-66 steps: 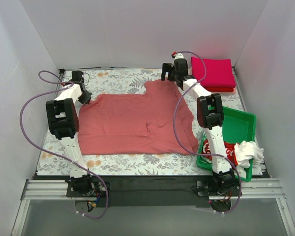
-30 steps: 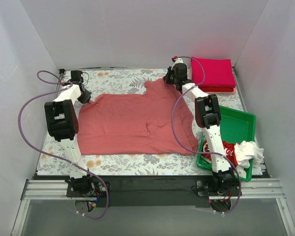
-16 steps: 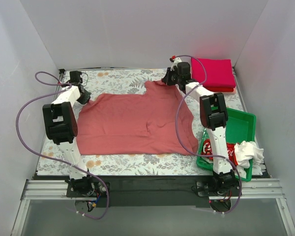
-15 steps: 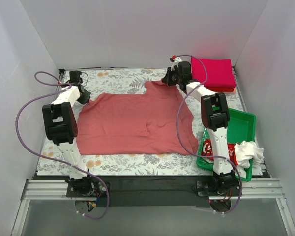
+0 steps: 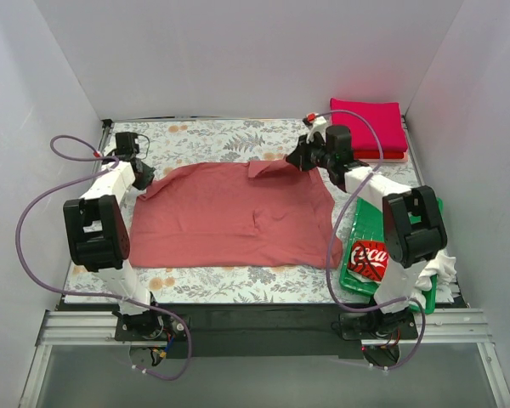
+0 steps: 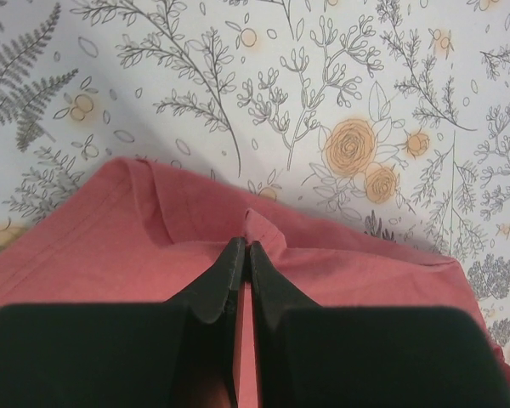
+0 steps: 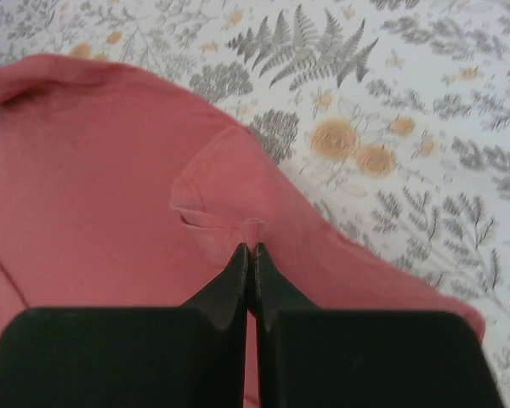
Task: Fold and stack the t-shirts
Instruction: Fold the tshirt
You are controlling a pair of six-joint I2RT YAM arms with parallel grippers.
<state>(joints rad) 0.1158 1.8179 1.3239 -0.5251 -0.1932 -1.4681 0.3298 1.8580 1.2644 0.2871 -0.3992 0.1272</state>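
A dusty salmon-red t-shirt [image 5: 229, 212] lies spread on the floral table cover. My left gripper [image 5: 143, 174] is shut on a pinch of its far left edge [image 6: 253, 223], at the gripper [image 6: 244, 246]. My right gripper [image 5: 296, 160] is shut on its far right edge, where a small flap [image 5: 268, 167] lies folded over toward the front; the pinch of cloth [image 7: 253, 229] shows at the gripper [image 7: 248, 250]. Folded magenta and red t-shirts [image 5: 370, 127] sit stacked at the far right corner. A red Coca-Cola t-shirt [image 5: 370, 257] lies in the green tray [image 5: 427, 212].
White cloth [image 5: 432, 268] hangs over the tray's right rim. Grey walls close in on three sides. The floral cover [image 5: 212, 136] shows bare behind the shirt and along the front strip [image 5: 238, 282]. Purple cables loop from both arms.
Both grippers have drawn the shirt's far edge toward the front; the right one moved forward, folding the collar area over. The right arm swung right over the tray, baring the Coca-Cola shirt.
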